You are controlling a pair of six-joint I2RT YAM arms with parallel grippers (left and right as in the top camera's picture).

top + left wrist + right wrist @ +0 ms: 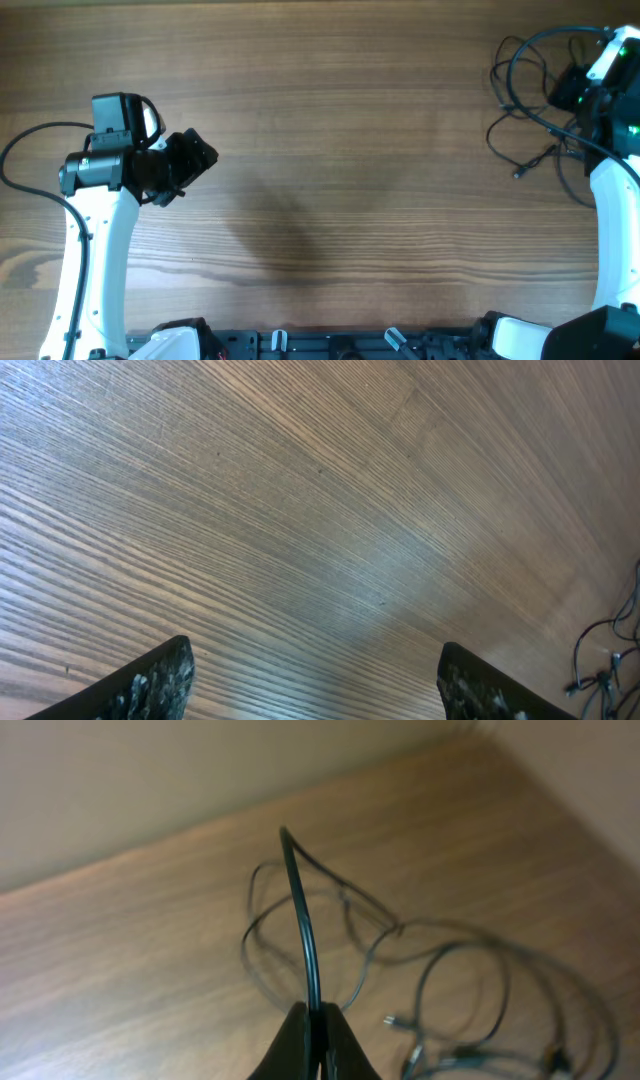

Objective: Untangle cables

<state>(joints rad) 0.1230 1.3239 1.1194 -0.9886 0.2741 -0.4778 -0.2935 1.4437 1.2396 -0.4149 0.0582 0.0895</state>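
The cables [525,95] are thin black wires in loose tangled loops at the table's far right, with a small plug end [518,174] at the lower left of the tangle. My right gripper [315,1012] is shut on one cable [303,920], which rises in an arc out of its fingertips above the table; other loops [450,980] and plug ends lie below. In the overhead view the right gripper [577,90] sits over the tangle. My left gripper [315,670] is open and empty over bare wood at the left [185,165]. The tangle's edge shows in the left wrist view [600,660].
The wooden table [350,150] stretches between the two arms. The right arm's own thicker black cable [560,35] arcs over the tangle. The left arm's cable [20,150] loops at the far left. Arm bases stand along the front edge.
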